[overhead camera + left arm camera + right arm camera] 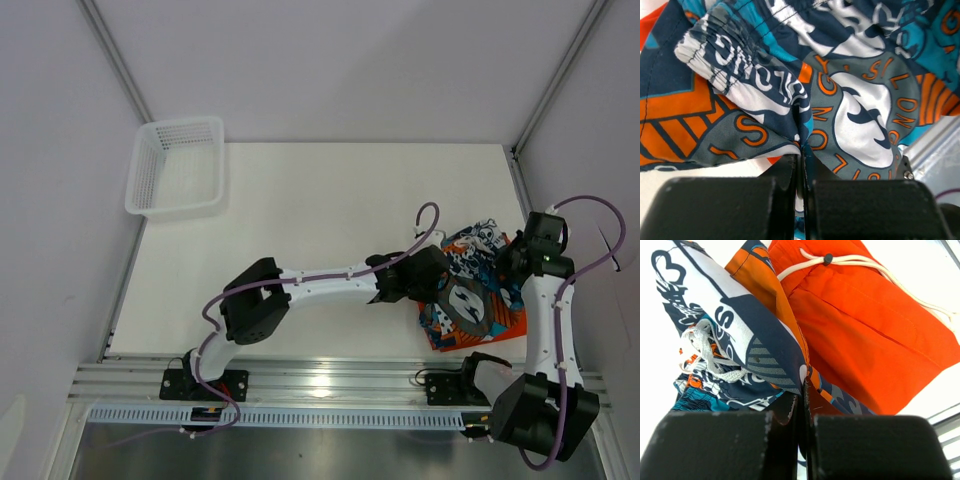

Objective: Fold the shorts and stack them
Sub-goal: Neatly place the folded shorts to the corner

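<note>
The patterned shorts (468, 275) lie bunched at about 4 o'clock on the white counter (320, 220), close to its right edge. Both arms meet there. The left hand (802, 150) comes in from 9 o'clock of the heap and is clenched on a fold of the patterned shorts. In its wrist view the fabric is pinched between the two black fingers (720, 207), just below a round grey emblem (860, 115) with orange lettering. The gathered waistband (725, 55) bulges at 10 o'clock of that view.

The right hand (802, 390) reaches the heap from 3 o'clock and is also clamped on the patterned shorts, gripping a thin edge of the cloth that rises from between its fingers. A frayed white cord (705, 347) hangs from the fabric at 9 o'clock in that wrist view.

The orange shorts (865, 330) lie flat beneath and beside the patterned pair, filling the 1 to 3 o'clock part of the right wrist view, with their white drawstring (860, 260) trailing across the top. From above, only an orange strip shows at 5 o'clock of the heap.

A white mesh basket (140, 185) sits at 10 o'clock on the counter, well apart from the shorts.
</note>
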Available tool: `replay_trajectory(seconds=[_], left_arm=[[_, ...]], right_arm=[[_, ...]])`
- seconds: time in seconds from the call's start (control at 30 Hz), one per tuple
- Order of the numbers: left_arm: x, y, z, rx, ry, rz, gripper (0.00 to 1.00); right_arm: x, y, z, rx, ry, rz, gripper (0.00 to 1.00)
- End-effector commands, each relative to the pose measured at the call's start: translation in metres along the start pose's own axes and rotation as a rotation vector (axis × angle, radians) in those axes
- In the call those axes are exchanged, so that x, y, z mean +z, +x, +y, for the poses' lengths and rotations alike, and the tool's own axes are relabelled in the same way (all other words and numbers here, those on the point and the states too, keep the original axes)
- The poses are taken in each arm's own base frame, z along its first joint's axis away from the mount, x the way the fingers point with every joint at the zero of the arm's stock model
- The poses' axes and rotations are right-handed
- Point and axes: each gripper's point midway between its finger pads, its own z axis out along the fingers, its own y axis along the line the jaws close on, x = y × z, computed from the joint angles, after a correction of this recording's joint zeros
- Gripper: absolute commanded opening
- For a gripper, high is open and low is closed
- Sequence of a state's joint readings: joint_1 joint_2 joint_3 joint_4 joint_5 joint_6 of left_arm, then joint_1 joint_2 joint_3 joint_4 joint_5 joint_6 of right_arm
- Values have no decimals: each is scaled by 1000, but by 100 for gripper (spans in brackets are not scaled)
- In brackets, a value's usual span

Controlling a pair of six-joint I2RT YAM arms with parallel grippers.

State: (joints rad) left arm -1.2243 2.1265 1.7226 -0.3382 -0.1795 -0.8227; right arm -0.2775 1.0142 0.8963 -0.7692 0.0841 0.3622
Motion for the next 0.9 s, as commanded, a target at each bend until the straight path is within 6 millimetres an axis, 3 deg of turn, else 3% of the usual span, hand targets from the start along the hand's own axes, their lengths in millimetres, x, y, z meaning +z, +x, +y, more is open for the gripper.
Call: replay_trajectory(seconds=[0.0, 0.2, 0.33, 0.67, 0.73, 0.8, 0.87], left_arm=[[1, -15, -25, -21, 56, -60, 0], [16, -13, -21, -3, 25, -55, 0], [23, -10, -21, 1, 24, -52, 0], [38, -1, -8, 12, -17, -25, 5], [37, -3, -9, 11, -15, -28, 16], [36, -1, -6, 7, -16, -20, 39], [33, -2, -6, 0, -11, -13, 53]], right_arm=[[6, -20, 6, 32, -47, -73, 0], [9, -25, -12, 92, -7, -111, 0], [13, -26, -13, 105, -8, -112, 0], [37, -25, -25, 130, 38, -96, 1], [40, -28, -29, 135, 53, -84, 21], [40, -32, -33, 148, 78, -95, 44], [38, -41, -36, 161, 83, -131, 49]])
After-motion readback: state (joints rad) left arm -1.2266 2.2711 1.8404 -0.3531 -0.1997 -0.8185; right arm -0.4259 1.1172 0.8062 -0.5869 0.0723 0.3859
